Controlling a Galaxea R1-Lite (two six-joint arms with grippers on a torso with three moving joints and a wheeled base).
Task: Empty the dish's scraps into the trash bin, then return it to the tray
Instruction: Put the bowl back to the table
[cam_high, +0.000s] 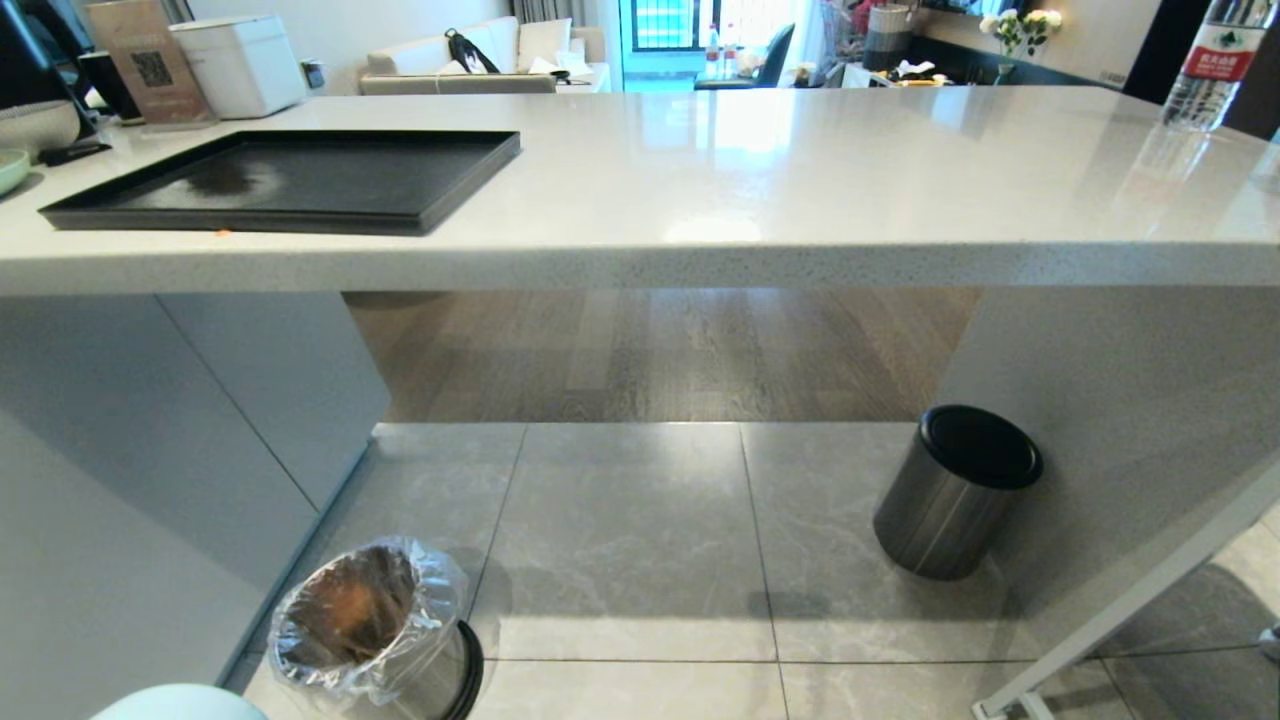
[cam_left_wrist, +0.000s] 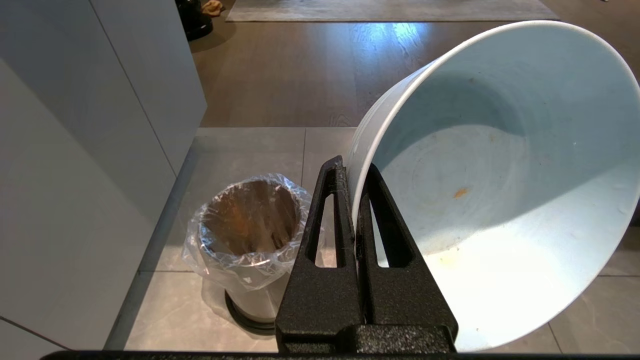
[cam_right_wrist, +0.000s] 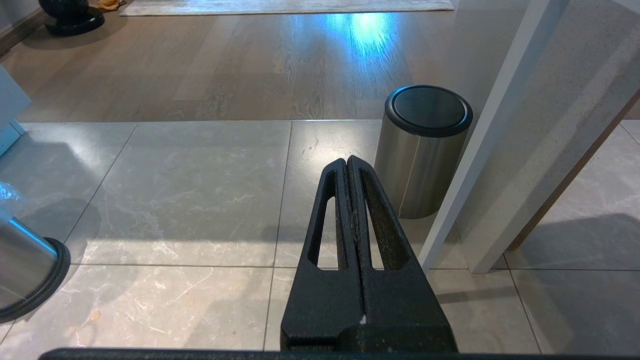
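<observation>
Left tool (cam_left_wrist: 352, 175) clamped on the rim of the tilted, nearly empty dish (cam_left_wrist: 500, 190), trash bin (cam_left_wrist: 250, 225) on the floor just to its left, right tool (cam_right_wrist: 348, 165) together, tray (cam_high: 290, 180) far left on the worktop (cam_high: 800, 180)

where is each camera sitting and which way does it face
Head view: high, facing forward and down over the counter with the tray; no arm shows.
Left wrist view: behind the left gripper, shut on the dish rim, facing the floor.
Right wrist view: behind the shut right gripper, facing the dark-lidded bin.
Head and left wrist views share the trash bin.
</observation>
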